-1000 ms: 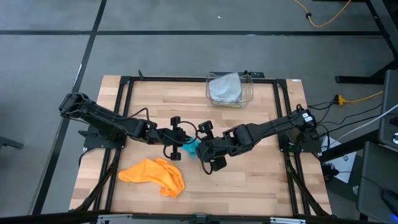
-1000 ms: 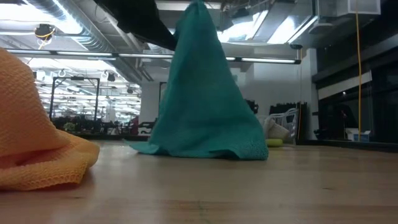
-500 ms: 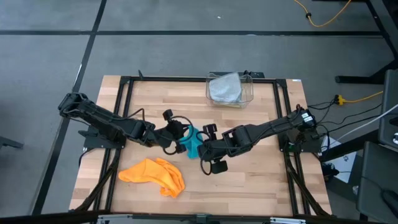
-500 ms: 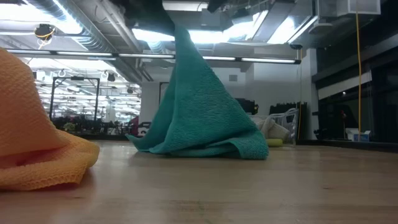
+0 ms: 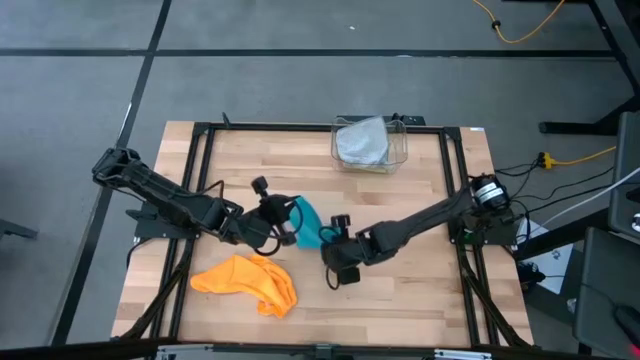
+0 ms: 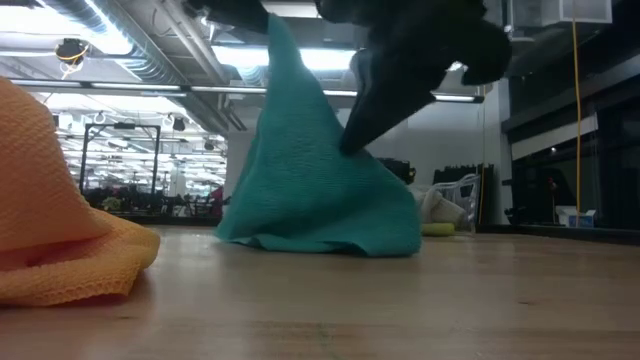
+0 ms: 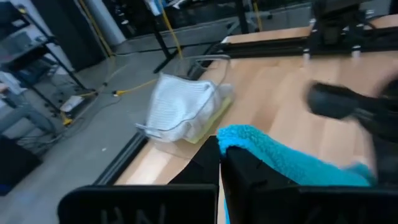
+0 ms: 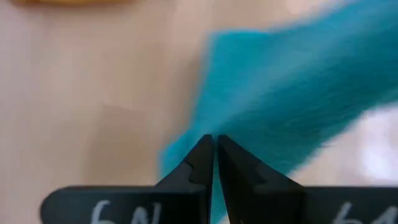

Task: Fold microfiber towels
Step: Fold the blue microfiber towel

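The teal towel (image 6: pixel 310 190) hangs like a tent between my two grippers at the table's middle, its lower edge on the wood (image 5: pixel 309 226). My left gripper (image 5: pixel 287 224) is shut on its top. My right gripper (image 5: pixel 327 240) is shut on its sloping side (image 6: pixel 352 140). The orange towel (image 5: pixel 248 279) lies bunched near the front left. The grey-blue towel (image 5: pixel 361 142) sits in the clear bin, with a lime green towel (image 7: pixel 208 117) under it. My left gripper pinches the teal towel's top corner (image 7: pixel 233 138) between its two shut fingers, coming about level from the table's left. The towel hangs below the fingers, its lower edge on the table. My right gripper pinches the towel partway down its sloping edge (image 6: pixel 349 148), its fingers (image 6: pixel 385 95) slanting down from the table's right. The cloth below the hold rests on the table.
The clear plastic bin (image 5: pixel 397 150) stands at the table's far edge, right of middle. The orange towel fills the near left of the low view (image 6: pixel 60 240). Bare wood (image 5: pixel 410 290) lies at the front right. A black frame (image 5: pixel 200 150) runs round the table.
My left gripper has risen with the teal towel's top. My right gripper has come down toward the table and now meets the towel's sloping side. The towel's lower edge has stayed on the wood.
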You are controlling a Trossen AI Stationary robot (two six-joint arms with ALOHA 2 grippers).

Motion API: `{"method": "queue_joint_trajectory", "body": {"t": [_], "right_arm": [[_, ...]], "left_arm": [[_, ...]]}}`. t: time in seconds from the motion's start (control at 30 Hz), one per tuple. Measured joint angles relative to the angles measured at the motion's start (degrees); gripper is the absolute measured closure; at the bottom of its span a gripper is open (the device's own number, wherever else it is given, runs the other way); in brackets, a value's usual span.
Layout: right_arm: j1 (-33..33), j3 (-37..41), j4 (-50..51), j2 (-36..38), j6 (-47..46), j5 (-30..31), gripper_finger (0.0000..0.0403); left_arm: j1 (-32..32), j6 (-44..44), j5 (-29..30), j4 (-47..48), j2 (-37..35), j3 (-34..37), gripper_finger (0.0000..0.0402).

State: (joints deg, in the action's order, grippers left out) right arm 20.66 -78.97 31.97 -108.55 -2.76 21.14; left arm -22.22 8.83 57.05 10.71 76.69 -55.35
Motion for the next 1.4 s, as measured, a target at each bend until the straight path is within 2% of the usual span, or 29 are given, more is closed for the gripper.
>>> {"method": "queue_joint_trajectory", "body": {"t": [0.2, 0.43, 0.63, 0.73, 0.87, 1.0, 1.1, 1.27, 1.33, 1.4], "right_arm": [[2.35, 6.35, -15.45, 0.00, 1.83, -1.57, 0.0375], [2.53, 9.35, -24.08, 0.00, -0.79, -1.24, 0.0375], [2.13, 9.35, -29.33, -0.04, 3.67, -2.41, 0.0369], [1.37, 9.35, -32.08, -0.04, 2.96, -4.18, 0.0341], [-0.04, 9.33, -34.00, -0.14, -1.27, -3.87, 0.0274], [-1.45, 9.28, -32.74, -2.62, -4.25, 0.59, 0.0212], [-2.84, 9.33, -29.83, -4.90, -4.28, 6.00, 0.0186], [-5.22, 9.31, -19.32, -5.35, -4.51, 20.54, 0.0181], [-6.02, 9.33, -15.73, -4.91, -4.55, 23.82, 0.0185], [-6.86, 9.33, -14.15, -4.37, -4.45, 24.39, 0.0189]], "left_arm": [[0.92, -0.01, 1.85, 0.73, -0.02, 0.00, 0.0401], [1.68, -0.01, 1.87, 0.91, -0.02, 0.00, 0.0401], [2.12, -0.32, 1.87, 0.91, -0.02, 0.02, 0.0402], [2.44, -0.48, 1.85, 0.89, -0.02, 0.02, 0.0401], [2.91, -1.79, 1.87, 0.89, -0.02, 0.02, 0.0401], [2.75, -1.87, 1.86, 0.86, -0.02, 0.04, 0.0401], [2.28, -1.85, 1.87, 0.80, -0.02, 0.07, 0.0401], [1.32, -1.83, 1.85, 0.82, -0.02, 0.07, 0.0401], [1.15, -1.82, 1.87, 0.81, -0.02, 0.07, 0.0401], [1.14, -1.76, 1.87, 0.82, -0.02, 0.07, 0.0401]]}}
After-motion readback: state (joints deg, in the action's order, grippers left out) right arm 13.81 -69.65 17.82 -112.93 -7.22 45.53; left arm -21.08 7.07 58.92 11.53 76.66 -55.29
